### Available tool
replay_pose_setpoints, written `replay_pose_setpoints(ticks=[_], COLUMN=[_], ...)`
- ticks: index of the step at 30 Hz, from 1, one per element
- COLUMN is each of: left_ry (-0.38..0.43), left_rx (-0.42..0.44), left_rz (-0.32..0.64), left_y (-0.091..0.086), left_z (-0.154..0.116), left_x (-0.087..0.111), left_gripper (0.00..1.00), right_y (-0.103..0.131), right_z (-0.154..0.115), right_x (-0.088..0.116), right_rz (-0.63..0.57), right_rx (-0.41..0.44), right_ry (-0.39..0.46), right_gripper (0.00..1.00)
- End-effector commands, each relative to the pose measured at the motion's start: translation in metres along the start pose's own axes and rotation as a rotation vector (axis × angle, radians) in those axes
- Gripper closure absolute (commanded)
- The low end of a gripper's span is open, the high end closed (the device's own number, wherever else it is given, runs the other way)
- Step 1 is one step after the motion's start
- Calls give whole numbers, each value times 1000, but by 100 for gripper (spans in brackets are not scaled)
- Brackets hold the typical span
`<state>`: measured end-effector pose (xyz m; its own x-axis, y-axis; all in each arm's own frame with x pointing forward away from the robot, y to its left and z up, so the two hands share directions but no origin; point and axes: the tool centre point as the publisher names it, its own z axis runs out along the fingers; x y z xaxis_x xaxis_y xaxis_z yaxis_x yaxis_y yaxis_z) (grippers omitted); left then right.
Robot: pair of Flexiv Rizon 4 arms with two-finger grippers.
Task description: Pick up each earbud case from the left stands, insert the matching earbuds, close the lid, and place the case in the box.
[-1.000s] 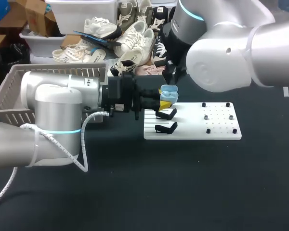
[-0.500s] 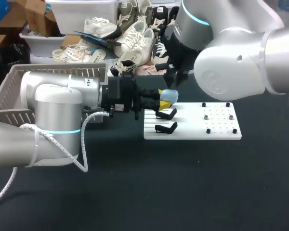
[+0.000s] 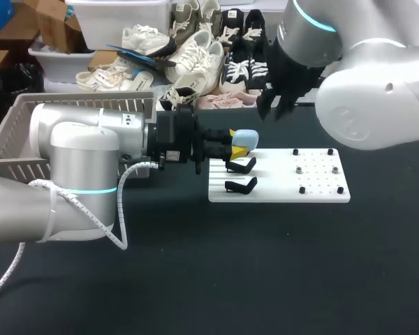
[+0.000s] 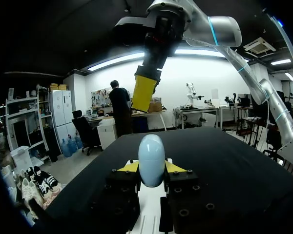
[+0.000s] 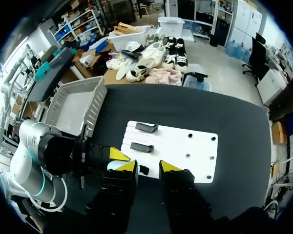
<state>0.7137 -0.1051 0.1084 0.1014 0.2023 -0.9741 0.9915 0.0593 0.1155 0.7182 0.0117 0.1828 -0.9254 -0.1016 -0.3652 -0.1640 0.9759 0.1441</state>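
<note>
The left gripper point(image 4: 151, 166) is clamped on a pale blue, egg-shaped earbud case point(image 4: 151, 146), lid closed, over the 10 o'clock corner of the white pegged board point(image 3: 314, 187) on the dark surface point(image 3: 195, 279). The right gripper point(image 5: 148, 166) hangs nearly closed and empty at the case's 1 o'clock.

I think I am working in a robot lab. My two big robot arms show it: my left arm point(image 3: 77, 174) comes in at 9 o'clock of the head view and my right arm point(image 3: 363, 91) at 2 o'clock, each with a blue ring of light. They work over a black table point(image 3: 265, 265). A white board point(image 3: 314, 183) with small pegs point(image 3: 302, 190) lies near the middle, with three black stands point(image 3: 241, 185) on its 9 o'clock end. A grey basket point(image 3: 28, 132) sits at 10 o'clock
</note>
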Motion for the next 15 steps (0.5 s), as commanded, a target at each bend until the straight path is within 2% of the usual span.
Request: replay_pose_setpoints(ticks=[1,5,7,15], left_ry=[-8,2,18,111], left_rx=[-7,-29,-52,-222], left_rz=[12,30,39,40], left_y=[4,9,14,35], left_z=[-5,-17,-31,-114], left_x=[-1,-5,-7,-3], left_gripper=[100,100,100,100], right_y=[-14,-20,-21,-25], right_z=[5,14,16,17], right_x=[18,27,30,34], right_rz=[63,125,146,201], right_rx=[-27,-32,-31,-6], right_ry=[-91,-74,-68,-54], right_gripper=[75,75,75,76])
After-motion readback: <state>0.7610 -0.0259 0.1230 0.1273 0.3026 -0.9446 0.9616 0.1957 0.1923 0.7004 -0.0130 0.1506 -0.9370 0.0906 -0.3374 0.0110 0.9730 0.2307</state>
